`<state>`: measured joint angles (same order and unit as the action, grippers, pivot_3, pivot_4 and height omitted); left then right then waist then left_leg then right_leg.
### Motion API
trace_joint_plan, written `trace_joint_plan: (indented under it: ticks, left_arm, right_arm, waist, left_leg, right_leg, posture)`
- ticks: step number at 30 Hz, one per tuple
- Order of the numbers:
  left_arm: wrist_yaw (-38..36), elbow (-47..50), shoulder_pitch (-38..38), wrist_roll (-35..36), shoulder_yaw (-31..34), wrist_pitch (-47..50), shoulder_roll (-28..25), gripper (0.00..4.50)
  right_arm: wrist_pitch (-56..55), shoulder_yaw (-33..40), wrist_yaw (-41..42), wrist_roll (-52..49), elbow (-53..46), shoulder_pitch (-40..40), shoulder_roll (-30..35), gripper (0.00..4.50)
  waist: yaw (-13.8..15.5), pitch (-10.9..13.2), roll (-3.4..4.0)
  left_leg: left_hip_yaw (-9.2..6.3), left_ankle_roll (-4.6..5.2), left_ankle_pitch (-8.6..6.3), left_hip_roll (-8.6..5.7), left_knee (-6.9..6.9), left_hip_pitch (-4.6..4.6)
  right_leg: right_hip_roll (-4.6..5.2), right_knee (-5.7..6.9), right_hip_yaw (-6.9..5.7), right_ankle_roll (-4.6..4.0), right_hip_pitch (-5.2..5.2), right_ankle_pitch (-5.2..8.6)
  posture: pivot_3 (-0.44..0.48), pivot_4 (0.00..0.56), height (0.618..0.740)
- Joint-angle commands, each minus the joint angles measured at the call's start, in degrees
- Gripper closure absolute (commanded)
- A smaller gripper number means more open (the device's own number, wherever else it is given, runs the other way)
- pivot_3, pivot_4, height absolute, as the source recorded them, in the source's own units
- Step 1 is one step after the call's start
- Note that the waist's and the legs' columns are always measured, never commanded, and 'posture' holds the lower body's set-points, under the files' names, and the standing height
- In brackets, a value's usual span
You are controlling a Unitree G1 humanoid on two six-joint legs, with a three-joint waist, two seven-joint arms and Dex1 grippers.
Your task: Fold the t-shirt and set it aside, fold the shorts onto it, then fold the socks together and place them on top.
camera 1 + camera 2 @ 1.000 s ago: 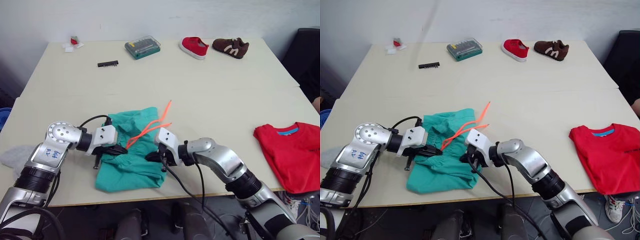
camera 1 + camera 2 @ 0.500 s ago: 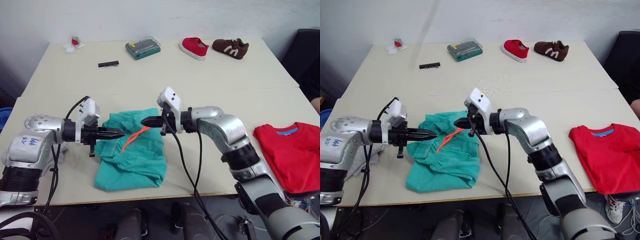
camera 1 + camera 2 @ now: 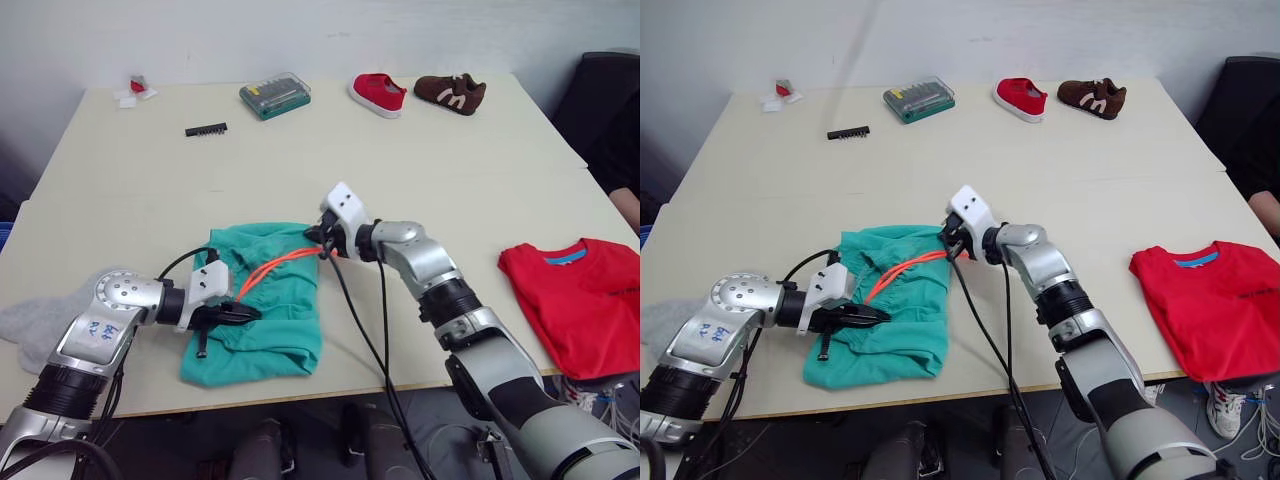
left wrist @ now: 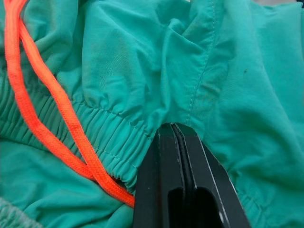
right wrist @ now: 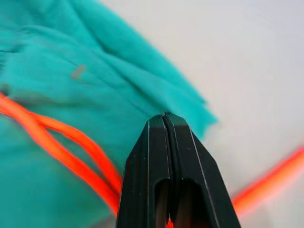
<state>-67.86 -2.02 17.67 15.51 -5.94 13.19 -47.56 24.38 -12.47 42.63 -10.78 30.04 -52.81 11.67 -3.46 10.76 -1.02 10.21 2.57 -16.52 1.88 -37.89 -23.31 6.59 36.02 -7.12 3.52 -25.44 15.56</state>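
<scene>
The teal shorts (image 3: 285,325) lie bunched near the table's front edge, with an orange drawstring (image 3: 275,270) trailing across them. My left gripper (image 3: 252,314) is shut, and its tips press into the gathered waistband (image 4: 102,126) at the shorts' near left side. At the shorts' far right corner, over the end of the drawstring, my right gripper (image 3: 312,238) is also shut. No cloth shows between either pair of fingers. The red t-shirt (image 3: 585,300) lies folded at the right front. The grey socks (image 3: 30,322) lie at the far left, beside my left arm.
A red shoe (image 3: 378,93), a brown shoe (image 3: 450,92), a green tool case (image 3: 274,95) and a black bit strip (image 3: 205,130) sit along the table's far side. Bare tabletop (image 3: 450,170) separates the shorts from the t-shirt. A black chair (image 3: 605,90) stands at the right.
My left gripper is still at the shorts' near left side. My right gripper has moved to the far right corner. The camera view has shifted slightly.
</scene>
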Motion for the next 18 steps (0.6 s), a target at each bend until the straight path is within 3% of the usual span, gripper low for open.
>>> trace_joint_plan:
  ticks: [1, 3, 6, 10, 12, 16, 18]
  left_arm:
    - [1.37, 0.06, -1.43, 3.4, 4.32, 4.1, 0.31, 4.5]
    - [1.02, 4.58, -0.43, 10.4, 8.47, 10.8, -0.01, 4.5]
    - [0.18, 10.53, 0.16, 17.04, 12.35, 19.18, -2.58, 4.5]
    - [0.87, 14.45, 1.85, 24.65, 17.01, 27.56, -4.49, 3.6]
    - [1.23, 14.74, 2.06, 24.97, 17.69, 28.44, -5.06, 2.98]
    - [1.83, 13.02, 1.82, 21.2, 17.21, 25.29, -6.1, 1.69]
    - [2.6, 12.75, 1.74, 20.67, 17.86, 24.65, -6.11, 1.01]
  right_arm:
    - [14.37, 4.98, 4.75, -8.69, -17.78, 3.26, 5.42, 4.49]
    - [25.71, 7.0, 7.29, -14.96, -27.62, 7.18, 10.64, 4.32]
    - [38.45, 10.57, 7.98, -22.71, -36.07, 12.38, 15.46, 3.62]
    - [44.7, 9.32, 7.83, -25.63, -40.45, 18.45, 18.97, 2.2]
    - [45.9, 8.57, 6.06, -26.07, -39.32, 18.61, 16.75, 1.54]
    - [46.54, 9.55, 0.23, -25.98, -32.03, 16.63, 6.29, 0.13]
    - [45.28, 8.99, -1.59, -24.86, -27.16, 15.23, 1.86, 0.0]
  waist:
    - [0.25, 0.0, 0.0]
    - [0.38, 0.0, 0.0]
    - [0.64, 0.0, -0.01]
    - [0.61, 0.0, 0.0]
    - [0.24, 0.01, 0.01]
    - [0.15, 0.01, 0.0]
    - [0.34, 0.01, 0.01]
  left_leg:
    - [-0.02, -0.02, 0.01, 0.03, 0.0, 0.0]
    - [-0.13, -0.06, 0.03, 0.07, -0.01, -0.01]
    - [-0.24, -0.05, 0.02, 0.09, -0.01, -0.03]
    - [-0.24, -0.07, -0.02, 0.07, 0.02, 0.0]
    - [-0.21, -0.08, -0.01, 0.07, 0.02, 0.01]
    - [-0.17, -0.23, 0.08, 0.09, 0.07, 0.07]
    - [-0.17, -0.29, 0.12, 0.08, 0.08, 0.06]
  right_leg:
    - [0.01, 0.0, 0.0, -0.07, -0.01, 0.04]
    - [0.01, 0.04, -0.03, -0.14, -0.02, 0.08]
    - [0.05, -0.01, -0.08, -0.16, 0.01, 0.09]
    - [0.08, -0.02, -0.08, -0.17, 0.03, 0.1]
    - [0.07, 0.0, -0.08, -0.19, 0.02, 0.1]
    - [-0.03, 0.12, -0.1, -0.27, 0.0, 0.14]
    - [-0.05, 0.2, -0.12, -0.32, -0.05, 0.17]
  posture:
    - [0.0, 0.15, 0.74]
    - [0.0, 0.15, 0.74]
    - [0.0, 0.15, 0.74]
    - [0.0, 0.15, 0.74]
    - [0.0, 0.15, 0.74]
    - [0.0, 0.15, 0.74]
    - [0.0, 0.15, 0.74]
